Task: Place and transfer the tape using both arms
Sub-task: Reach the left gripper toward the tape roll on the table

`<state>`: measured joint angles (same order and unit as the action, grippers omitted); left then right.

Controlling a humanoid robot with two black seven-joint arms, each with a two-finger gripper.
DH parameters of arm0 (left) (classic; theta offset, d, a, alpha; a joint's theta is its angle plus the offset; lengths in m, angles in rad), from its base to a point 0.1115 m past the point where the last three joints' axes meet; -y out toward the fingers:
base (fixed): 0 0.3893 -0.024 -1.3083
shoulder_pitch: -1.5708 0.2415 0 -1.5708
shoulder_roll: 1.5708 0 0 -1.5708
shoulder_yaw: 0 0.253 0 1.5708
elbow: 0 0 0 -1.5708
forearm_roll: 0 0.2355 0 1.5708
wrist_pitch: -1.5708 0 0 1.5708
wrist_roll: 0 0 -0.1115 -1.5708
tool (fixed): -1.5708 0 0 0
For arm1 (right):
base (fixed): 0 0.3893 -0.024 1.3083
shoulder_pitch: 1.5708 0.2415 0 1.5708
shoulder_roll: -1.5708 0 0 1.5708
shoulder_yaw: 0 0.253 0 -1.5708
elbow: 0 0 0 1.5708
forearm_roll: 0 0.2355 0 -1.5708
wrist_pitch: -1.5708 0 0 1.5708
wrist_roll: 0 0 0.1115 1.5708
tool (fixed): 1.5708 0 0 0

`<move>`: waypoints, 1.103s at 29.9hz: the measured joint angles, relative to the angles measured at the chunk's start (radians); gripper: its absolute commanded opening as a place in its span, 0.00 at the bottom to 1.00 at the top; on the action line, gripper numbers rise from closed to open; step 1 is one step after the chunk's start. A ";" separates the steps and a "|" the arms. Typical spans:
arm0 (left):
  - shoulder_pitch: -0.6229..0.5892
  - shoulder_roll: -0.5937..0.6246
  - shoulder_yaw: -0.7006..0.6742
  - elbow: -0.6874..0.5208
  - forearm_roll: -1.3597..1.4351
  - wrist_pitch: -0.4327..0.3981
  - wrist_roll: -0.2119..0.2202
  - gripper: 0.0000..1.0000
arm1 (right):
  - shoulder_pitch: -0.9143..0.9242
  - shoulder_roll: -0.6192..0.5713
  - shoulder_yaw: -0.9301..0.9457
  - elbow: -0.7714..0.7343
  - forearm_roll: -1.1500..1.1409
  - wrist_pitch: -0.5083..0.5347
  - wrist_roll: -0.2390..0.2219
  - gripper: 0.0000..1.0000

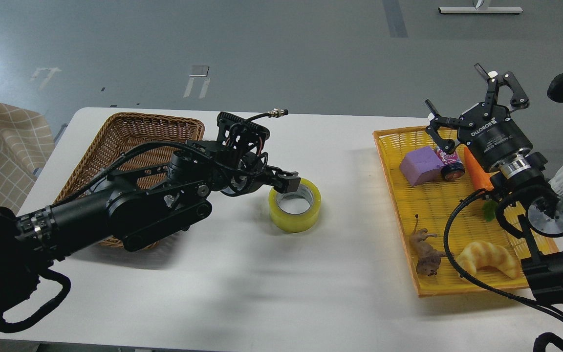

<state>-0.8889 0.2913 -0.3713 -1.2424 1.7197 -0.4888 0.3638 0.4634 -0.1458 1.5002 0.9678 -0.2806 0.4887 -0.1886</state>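
The wide roll of translucent yellow packing tape [295,205] with its grey-white core lies flat on the white table [242,288], between the brown wicker basket [130,142] and the flat yellow woven tray [438,215]. The left gripper [286,182] reaches the roll's near rim with a fingertip at its upper edge, but I cannot tell whether its fingers are spread or closed. The right gripper [462,105] hangs above the tray's far end, fingers spread and empty.
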 measured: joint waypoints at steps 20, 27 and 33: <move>0.024 -0.058 0.033 0.074 0.000 0.000 -0.001 0.98 | 0.000 0.000 0.000 0.001 0.000 0.000 0.000 1.00; 0.031 -0.065 0.063 0.085 -0.001 0.000 -0.010 0.95 | 0.000 0.000 0.000 0.000 -0.001 0.000 0.000 1.00; 0.031 -0.071 0.082 0.106 0.000 0.000 -0.026 0.77 | 0.000 0.000 0.000 0.000 -0.002 0.000 -0.001 1.00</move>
<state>-0.8583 0.2202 -0.2888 -1.1365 1.7195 -0.4887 0.3376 0.4633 -0.1458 1.5002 0.9679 -0.2822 0.4887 -0.1894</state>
